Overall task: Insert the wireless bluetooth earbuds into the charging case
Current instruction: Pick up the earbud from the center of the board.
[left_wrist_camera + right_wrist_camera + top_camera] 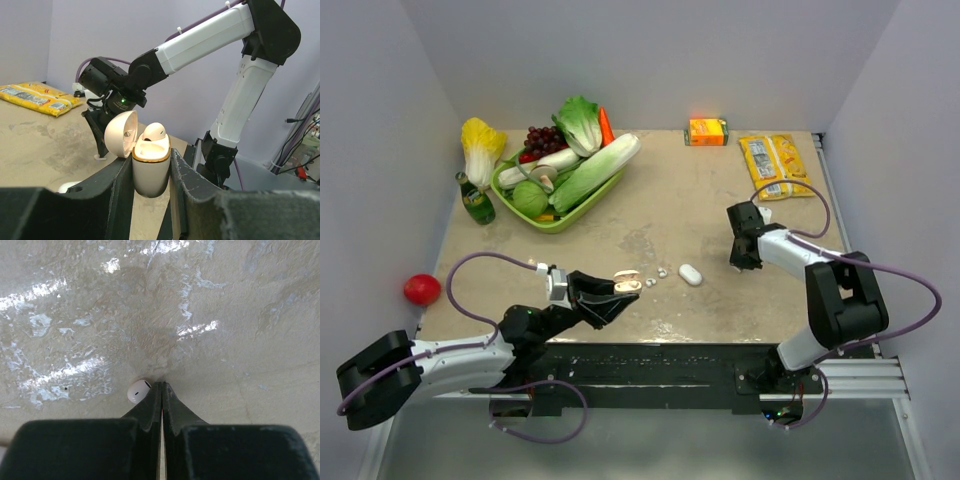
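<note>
My left gripper is shut on the cream-white charging case and holds it upright above the table, lid open. One white earbud sits in the right-hand socket of the case, its head sticking up. In the top view the case shows at the left fingers' tips. My right gripper is shut, tips down at the table, with nothing between them. A second earbud lies on the table against the right gripper's fingertip, partly hidden under it. The right gripper stands right of the table's middle.
A small white oval object lies between the two grippers. At the back left is a green tray of vegetables, with a green bottle beside it. An orange carton and a yellow packet are at the back right. A red ball sits at the left edge.
</note>
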Controlling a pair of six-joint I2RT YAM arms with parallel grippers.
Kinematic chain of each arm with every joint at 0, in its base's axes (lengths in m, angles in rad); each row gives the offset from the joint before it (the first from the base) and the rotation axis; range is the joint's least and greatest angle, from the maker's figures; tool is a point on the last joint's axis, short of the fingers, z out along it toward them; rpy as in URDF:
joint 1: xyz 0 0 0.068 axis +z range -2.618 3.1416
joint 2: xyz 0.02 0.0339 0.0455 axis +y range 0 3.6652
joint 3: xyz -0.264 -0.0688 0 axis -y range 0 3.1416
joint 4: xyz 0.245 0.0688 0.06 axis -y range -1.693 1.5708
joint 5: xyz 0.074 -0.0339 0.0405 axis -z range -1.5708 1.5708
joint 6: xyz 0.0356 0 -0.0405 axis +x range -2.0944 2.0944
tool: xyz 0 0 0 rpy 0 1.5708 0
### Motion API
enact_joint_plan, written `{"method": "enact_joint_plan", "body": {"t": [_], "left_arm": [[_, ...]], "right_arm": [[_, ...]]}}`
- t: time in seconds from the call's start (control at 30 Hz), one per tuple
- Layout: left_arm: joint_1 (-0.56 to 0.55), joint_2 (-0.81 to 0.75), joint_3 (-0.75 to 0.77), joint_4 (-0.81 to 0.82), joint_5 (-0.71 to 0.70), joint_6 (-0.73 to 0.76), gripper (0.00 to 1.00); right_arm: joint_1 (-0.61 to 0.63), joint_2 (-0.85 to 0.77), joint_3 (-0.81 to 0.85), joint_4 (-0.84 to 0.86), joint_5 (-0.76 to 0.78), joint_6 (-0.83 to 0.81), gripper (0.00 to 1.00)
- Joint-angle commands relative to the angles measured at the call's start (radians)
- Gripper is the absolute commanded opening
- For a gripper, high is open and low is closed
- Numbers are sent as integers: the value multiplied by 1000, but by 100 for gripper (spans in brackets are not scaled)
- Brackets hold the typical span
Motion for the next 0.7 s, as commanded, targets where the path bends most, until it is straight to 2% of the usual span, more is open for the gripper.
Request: {"method": "enact_joint_plan", "body": {"t": [0.0,0.37,0.67], "left_arm": [[-6,5,-274,578,7,-17,0],[-9,27,-271,590,9,-20,0],[-14,32,-277,602,17,-28,0]], "right_arm": [[0,-13,-31,6,-82,29,0],[4,-67,-47,-40,-128,40,0],[37,-52,-44,-60,-148,50,0]]}}
